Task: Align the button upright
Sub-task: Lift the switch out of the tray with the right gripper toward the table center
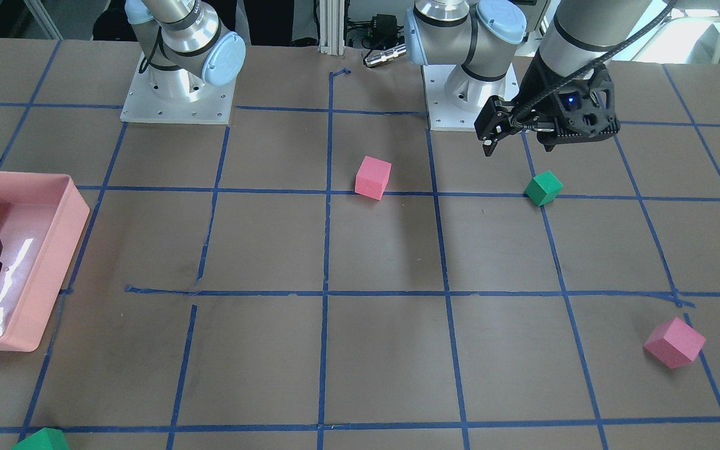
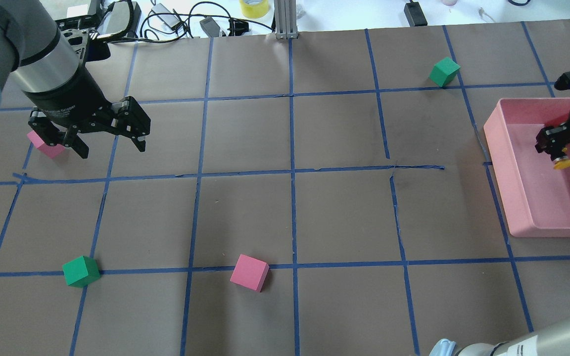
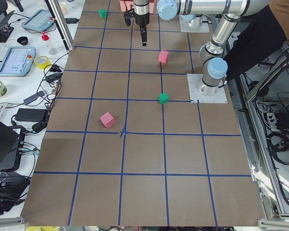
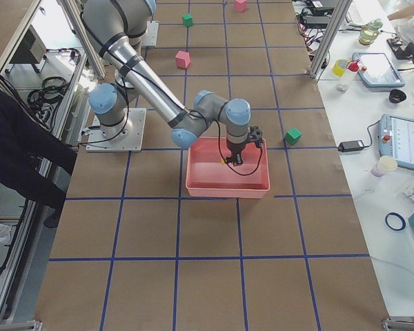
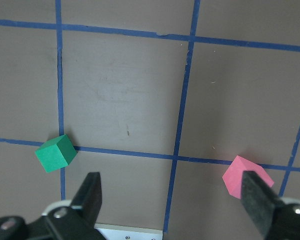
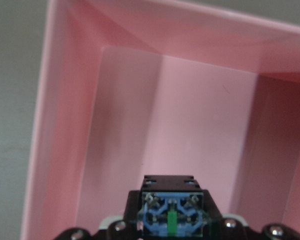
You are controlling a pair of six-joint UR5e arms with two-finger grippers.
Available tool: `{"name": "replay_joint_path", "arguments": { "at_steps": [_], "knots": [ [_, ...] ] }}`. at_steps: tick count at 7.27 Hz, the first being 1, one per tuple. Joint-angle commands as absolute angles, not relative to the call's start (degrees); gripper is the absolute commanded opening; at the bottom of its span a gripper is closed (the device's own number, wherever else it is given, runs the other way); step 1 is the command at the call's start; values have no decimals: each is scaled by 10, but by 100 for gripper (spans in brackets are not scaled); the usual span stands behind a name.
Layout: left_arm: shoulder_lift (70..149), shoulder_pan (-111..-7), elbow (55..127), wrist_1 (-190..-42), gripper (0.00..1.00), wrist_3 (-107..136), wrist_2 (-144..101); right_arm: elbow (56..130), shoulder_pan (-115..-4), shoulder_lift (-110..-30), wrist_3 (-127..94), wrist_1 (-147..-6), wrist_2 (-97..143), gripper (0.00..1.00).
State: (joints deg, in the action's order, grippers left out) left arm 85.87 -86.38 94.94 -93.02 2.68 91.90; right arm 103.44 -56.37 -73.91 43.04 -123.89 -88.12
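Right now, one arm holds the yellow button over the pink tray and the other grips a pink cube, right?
Not quite: the left fingers are open and empty, hovering near a pink cube, as the overhead view shows. The button is indeed held over the tray.

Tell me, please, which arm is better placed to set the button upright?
The right. The right hand is already shut on the button, whose yellow cap shows below it, over the pink tray. The left hand is open and empty, far off on the other side.
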Motion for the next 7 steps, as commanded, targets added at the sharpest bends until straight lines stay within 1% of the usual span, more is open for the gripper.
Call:
{"name": "replay_joint_path", "arguments": {
  "at_steps": [1, 2, 4, 7],
  "knots": [
    [860, -863, 950, -927, 100, 27, 919, 915, -646, -766, 365, -1082, -893, 0],
    [859, -863, 949, -928, 100, 26, 919, 909, -703, -766, 316, -1076, -894, 0],
    [860, -864, 950, -929, 100, 26, 919, 909, -843, -759, 139, -1085, -885, 0],
    [860, -864, 950, -928, 100, 26, 919, 910, -1028, -689, -82, -1218, -882, 0]
  ]
}}
